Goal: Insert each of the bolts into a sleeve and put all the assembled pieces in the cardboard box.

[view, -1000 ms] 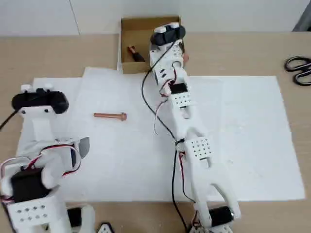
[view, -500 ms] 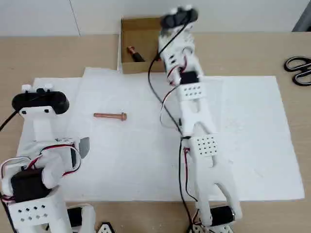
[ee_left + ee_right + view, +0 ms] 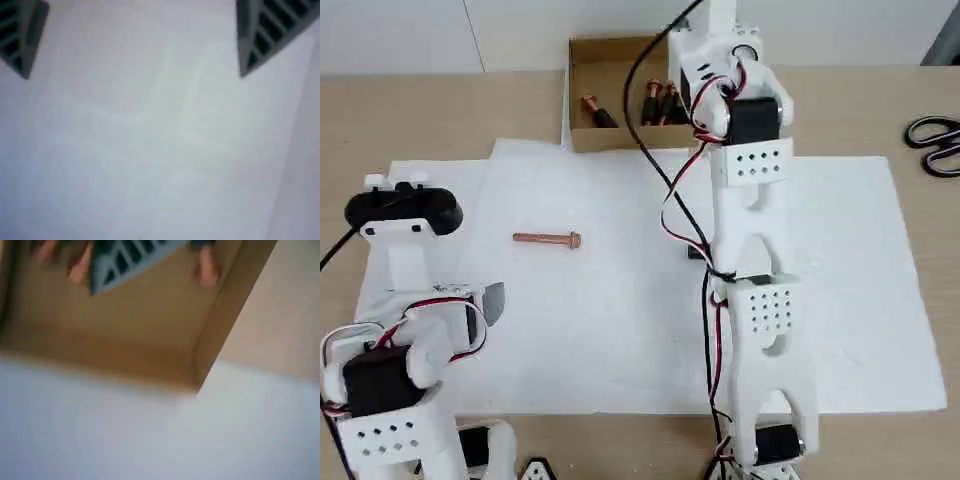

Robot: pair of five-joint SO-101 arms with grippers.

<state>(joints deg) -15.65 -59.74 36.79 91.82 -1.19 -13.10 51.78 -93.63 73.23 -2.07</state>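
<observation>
The right hand (image 3: 127,262) hangs low over the right end of the cardboard box (image 3: 570,95), at the far side of the bench (image 3: 440,110). Whether it is wide or closed I cannot tell. Assembled pieces (image 3: 660,100) lie in the box just beside it, and a single piece (image 3: 594,110) lies toward the left wall.

If this hand draws back low, it or the black cable (image 3: 650,150) trailing along the arm could catch the near wall. That would probably drag the light box or tip the pieces about.

The left hand (image 3: 134,72) stands wide and empty over the white foam sheet (image 3: 820,220), near left. The loose bolt (image 3: 547,238) lies flat on the sheet, left of centre and well apart from both hands. A sideways knock would likely roll its round shank, and fingers pressed down could dig into the soft foam. I can make out a free sleeve for it, partly hidden by the right arm.

The sheet covers most of the pale wood bench. Scissors (image 3: 935,142) lie at the far right, and a white wall (image 3: 520,30) stands beyond.
</observation>
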